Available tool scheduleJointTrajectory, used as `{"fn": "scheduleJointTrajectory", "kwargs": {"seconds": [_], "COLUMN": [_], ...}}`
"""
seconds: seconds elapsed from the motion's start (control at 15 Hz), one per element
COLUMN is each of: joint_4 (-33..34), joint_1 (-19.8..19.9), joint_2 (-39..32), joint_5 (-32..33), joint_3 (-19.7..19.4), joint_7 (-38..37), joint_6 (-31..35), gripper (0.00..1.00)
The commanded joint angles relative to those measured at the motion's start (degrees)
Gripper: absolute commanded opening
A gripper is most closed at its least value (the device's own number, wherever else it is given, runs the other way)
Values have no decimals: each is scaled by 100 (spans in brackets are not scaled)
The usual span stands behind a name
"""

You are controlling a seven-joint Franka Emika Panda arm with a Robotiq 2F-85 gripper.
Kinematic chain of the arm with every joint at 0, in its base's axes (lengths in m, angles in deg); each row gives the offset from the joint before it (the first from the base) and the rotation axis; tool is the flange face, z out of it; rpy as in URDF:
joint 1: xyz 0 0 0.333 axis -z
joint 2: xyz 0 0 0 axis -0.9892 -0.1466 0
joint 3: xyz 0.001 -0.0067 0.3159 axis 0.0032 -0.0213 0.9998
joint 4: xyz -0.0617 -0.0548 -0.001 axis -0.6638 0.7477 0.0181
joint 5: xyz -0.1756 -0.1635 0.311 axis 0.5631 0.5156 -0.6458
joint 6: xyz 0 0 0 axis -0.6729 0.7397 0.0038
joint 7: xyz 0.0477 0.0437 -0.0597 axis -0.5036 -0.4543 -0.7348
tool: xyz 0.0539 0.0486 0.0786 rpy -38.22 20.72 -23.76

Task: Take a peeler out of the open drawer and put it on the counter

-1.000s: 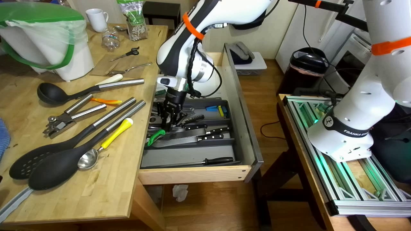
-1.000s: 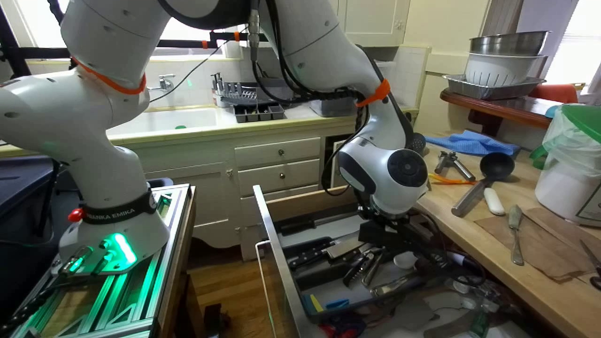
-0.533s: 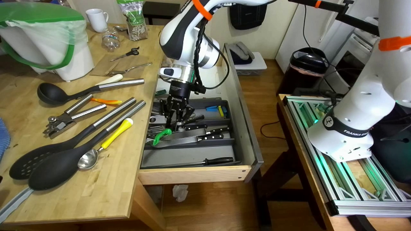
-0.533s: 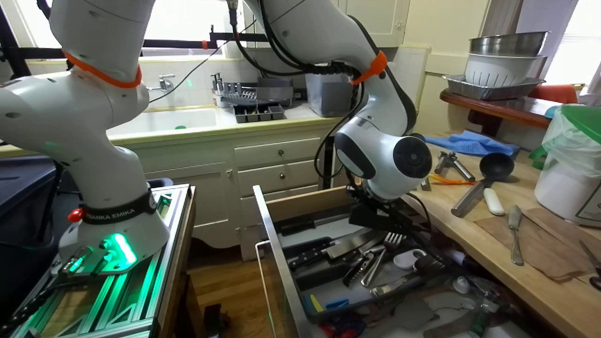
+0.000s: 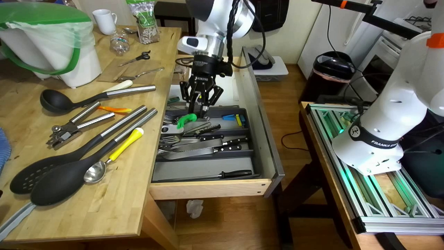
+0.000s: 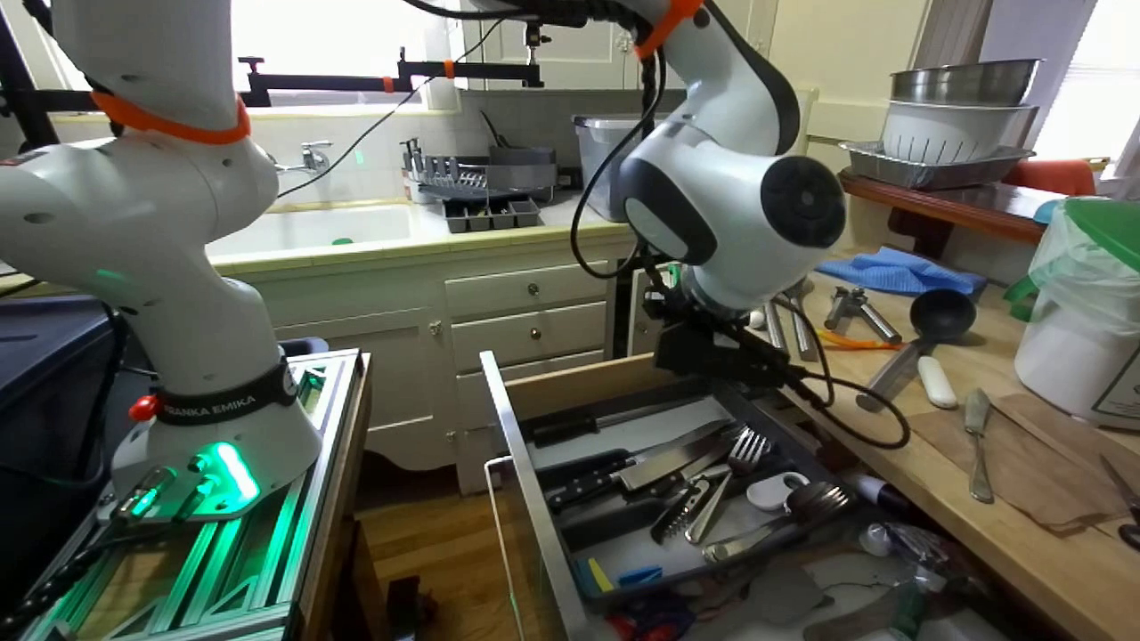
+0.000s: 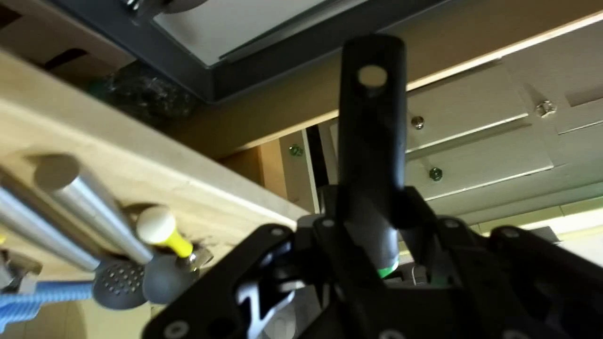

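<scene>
My gripper (image 5: pixel 197 111) is shut on the peeler and holds it above the utensil tray in an exterior view. The peeler's green head (image 5: pixel 186 119) sticks out beside the fingertips. In the wrist view the peeler (image 7: pixel 372 117) shows as a dark bar with a hole, between the jaws, with a green edge lower down. In the exterior view from the sink-facing side, the gripper body hides the peeler. The drawer (image 5: pixel 215 189) is open, its grey tray crowded with utensils. The light-wood counter (image 5: pixel 114 211) lies alongside the drawer; it also shows in the wrist view (image 7: pixel 136 165).
On the counter lie a black ladle (image 5: pixel 55 101), a slotted spatula (image 5: pixel 38 177), a big black spoon (image 5: pixel 59 185), a can opener (image 5: pixel 69 130) and a yellow-handled scoop (image 5: pixel 126 144). A green-lidded bin (image 5: pixel 69 62) stands there. Knives (image 5: pixel 194 152) lie in the tray.
My gripper has risen out of the tray and moved toward the drawer's back, away from the knives. The green head has moved up with it, uncovering utensils beneath.
</scene>
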Motion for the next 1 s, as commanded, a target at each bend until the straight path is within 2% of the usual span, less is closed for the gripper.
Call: {"fn": "scheduleJointTrajectory", "kwargs": {"seconds": [0.0, 0.13, 0.33, 0.53, 0.73, 0.87, 0.93], "joint_4": [120, 555, 1532, 2348, 3028, 3476, 2860], "joint_1": [-261, -319, -265, -183, -50, 94, 44], "joint_2": [562, 529, 101, -429, -948, -1299, -821], "joint_5": [250, 454, 604, 561, 529, 381, 518], "joint_3": [-447, -624, -797, -895, -839, -656, -709], "joint_7": [-339, -797, -1521, -2225, -2709, -2703, -2545], "joint_6": [-18, 112, 45, 312, 361, 92, 354], "gripper": [10, 10, 10, 10, 10, 10, 10]}}
